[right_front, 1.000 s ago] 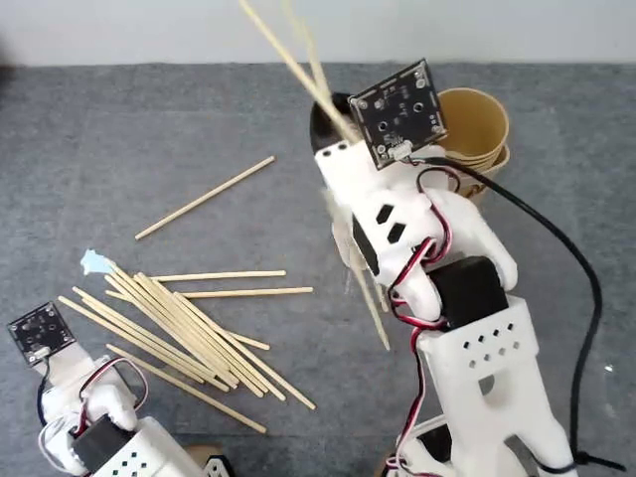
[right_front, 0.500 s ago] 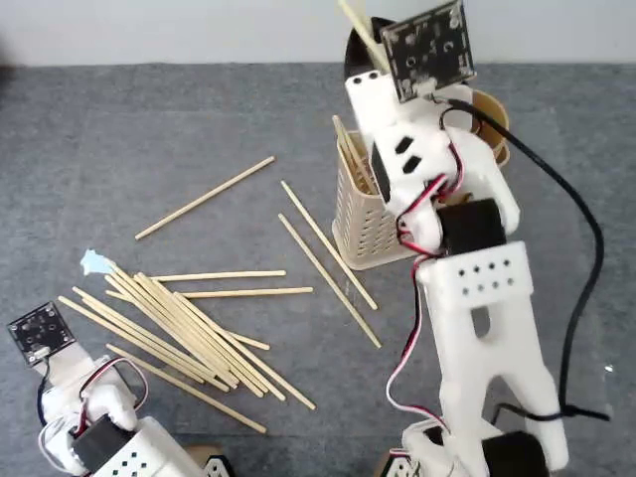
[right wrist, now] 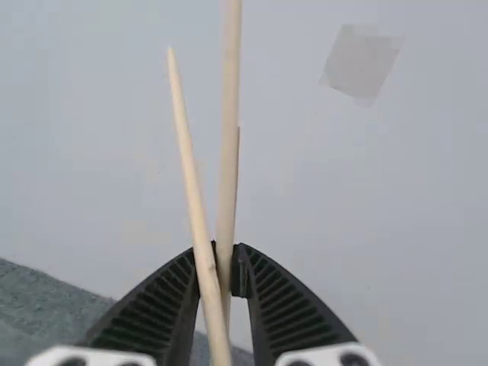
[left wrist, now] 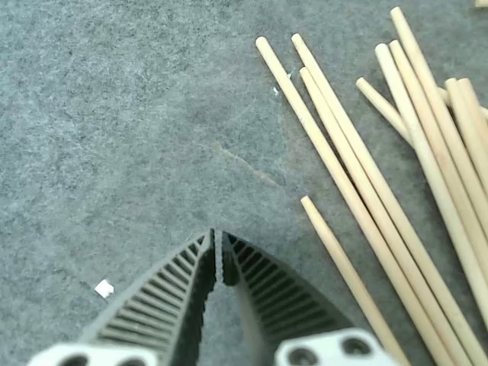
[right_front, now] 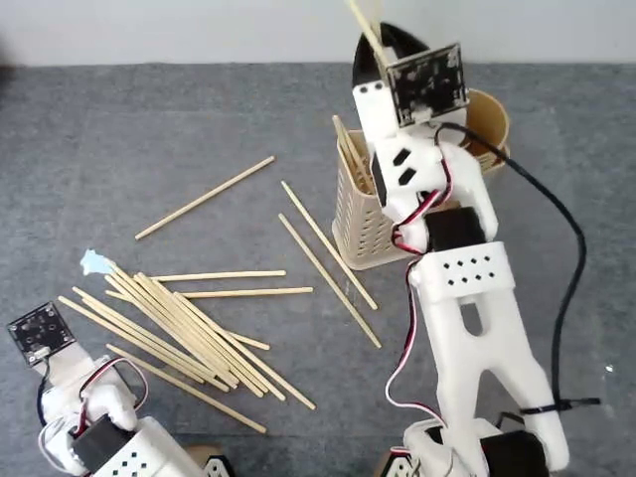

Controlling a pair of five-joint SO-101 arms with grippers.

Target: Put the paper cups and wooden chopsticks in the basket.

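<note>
My right arm has tipped a little since half a second ago. Its camera board now sits lower over the basket (right_front: 360,224), and the paper cups (right_front: 490,117) behind it show more of their rim. A second ago the arm lay across the basket and covered it. Now the basket's left side is in plain sight, with a few sticks standing in it. The two loose chopsticks (right_front: 328,260) on the table (right_front: 149,129), just left of the basket, lie exactly as they did half a second ago. My left arm has not moved from the near left corner.

My right gripper (right_front: 383,45) is up past the table's far edge, against the pale wall, clamped on the held chopsticks (right wrist: 227,114). My left gripper (left wrist: 219,248) has its jaws pressed together on nothing, low over the grey surface just beside the ends of the chopstick pile (right_front: 189,333).

The held chopsticks run off the top of the high view, so their tips are cut away. In the right wrist view I count two for certain, with a thin sliver behind that may be a third. My right arm hides the basket's right side and the lower part of the cups, so I cannot count the stack.
</note>
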